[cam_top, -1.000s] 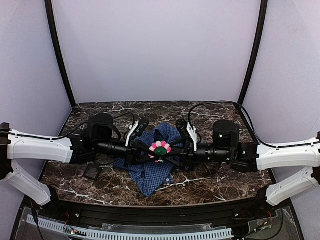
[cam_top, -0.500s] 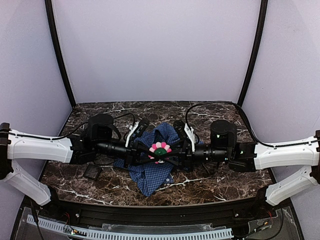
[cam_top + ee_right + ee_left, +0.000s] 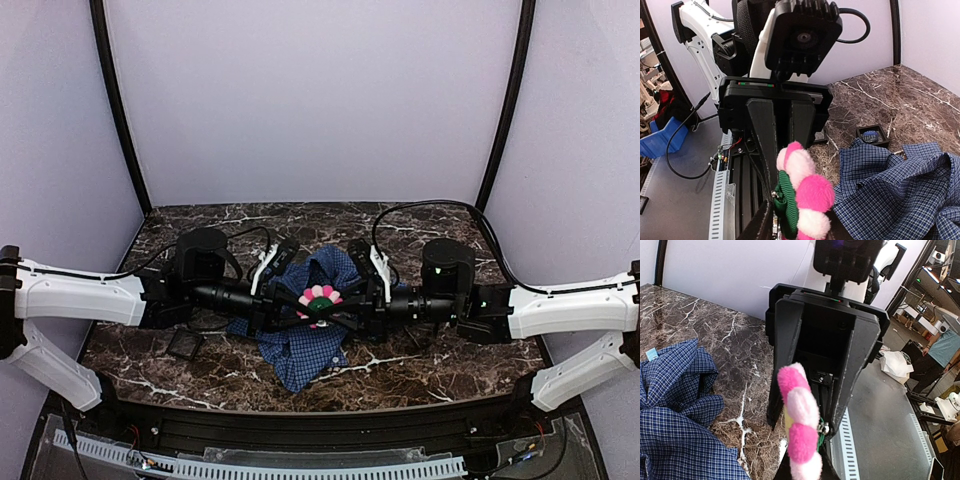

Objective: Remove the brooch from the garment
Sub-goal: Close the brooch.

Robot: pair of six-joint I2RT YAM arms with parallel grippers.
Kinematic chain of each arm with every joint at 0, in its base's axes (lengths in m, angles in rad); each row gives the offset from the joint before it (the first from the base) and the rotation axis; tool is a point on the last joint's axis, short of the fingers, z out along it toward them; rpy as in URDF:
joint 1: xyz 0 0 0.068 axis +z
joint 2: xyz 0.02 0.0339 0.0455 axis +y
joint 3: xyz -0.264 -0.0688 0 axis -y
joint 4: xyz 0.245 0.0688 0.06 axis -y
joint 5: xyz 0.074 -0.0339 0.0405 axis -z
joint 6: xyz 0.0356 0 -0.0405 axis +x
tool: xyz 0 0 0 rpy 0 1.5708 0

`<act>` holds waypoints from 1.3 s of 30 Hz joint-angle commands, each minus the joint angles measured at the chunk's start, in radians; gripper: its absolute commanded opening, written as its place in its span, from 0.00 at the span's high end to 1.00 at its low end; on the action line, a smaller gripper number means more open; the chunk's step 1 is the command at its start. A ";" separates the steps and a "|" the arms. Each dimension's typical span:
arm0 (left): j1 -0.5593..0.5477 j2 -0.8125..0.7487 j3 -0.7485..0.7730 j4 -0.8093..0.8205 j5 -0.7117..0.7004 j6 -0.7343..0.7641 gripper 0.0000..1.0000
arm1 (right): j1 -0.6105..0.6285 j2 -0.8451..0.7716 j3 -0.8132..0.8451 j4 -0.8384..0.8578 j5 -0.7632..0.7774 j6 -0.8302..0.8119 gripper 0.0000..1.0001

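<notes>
- Brooch [image 3: 320, 297] sits at mid-frame in the top view, over the garment [image 3: 300, 350], both grippers meeting at it.
- Right wrist view alone shows the left gripper [image 3: 775, 192] pinched narrow on the brooch's green back.
- Left wrist view alone shows the right gripper [image 3: 802, 432] with jaws apart, flanking the pink petals edge-on; the garment lies lower left.

We reach both arms level toward each other, left gripper [image 3: 298, 298] pinched closed, right gripper [image 3: 342, 306] meeting it tip to tip, its grip unclear.
</notes>
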 commanded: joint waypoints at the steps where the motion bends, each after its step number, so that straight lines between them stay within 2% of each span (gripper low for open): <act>1: -0.005 -0.001 0.024 -0.016 0.018 0.017 0.99 | -0.010 -0.009 0.014 0.037 -0.021 0.009 0.76; 6: -0.006 0.001 0.025 -0.020 0.018 0.017 0.99 | -0.013 -0.007 0.011 0.042 -0.025 0.015 0.89; 12: -0.008 0.001 0.026 -0.024 0.017 0.021 0.99 | -0.018 0.002 0.013 0.045 -0.029 0.016 0.99; 21: -0.008 0.002 0.029 -0.018 0.004 0.027 0.98 | -0.019 0.011 0.002 0.079 -0.023 0.034 1.00; 22: -0.009 0.000 0.027 -0.010 -0.001 0.029 0.94 | -0.019 0.007 -0.006 0.099 -0.023 0.042 1.00; 23: -0.008 -0.002 0.021 -0.004 -0.003 0.031 0.79 | -0.018 0.003 -0.014 0.122 -0.024 0.048 1.00; 24: -0.008 -0.007 0.015 0.013 -0.007 0.035 0.70 | -0.018 -0.004 -0.022 0.144 -0.022 0.056 1.00; 26: -0.008 -0.027 -0.007 0.043 -0.021 0.044 0.36 | -0.019 -0.016 -0.034 0.182 -0.010 0.066 1.00; 28: -0.009 -0.057 -0.035 0.067 -0.049 0.067 0.25 | -0.019 -0.031 -0.043 0.214 0.021 0.078 1.00; 32: -0.009 -0.133 -0.125 0.163 -0.183 0.134 0.14 | -0.017 -0.049 -0.052 0.280 0.075 0.110 1.00; 35: -0.016 -0.162 -0.197 0.266 -0.336 0.212 0.13 | -0.017 -0.052 -0.054 0.348 0.068 0.140 1.00; 39: -0.018 -0.144 -0.266 0.421 -0.436 0.283 0.13 | -0.016 -0.048 -0.046 0.417 0.048 0.178 1.00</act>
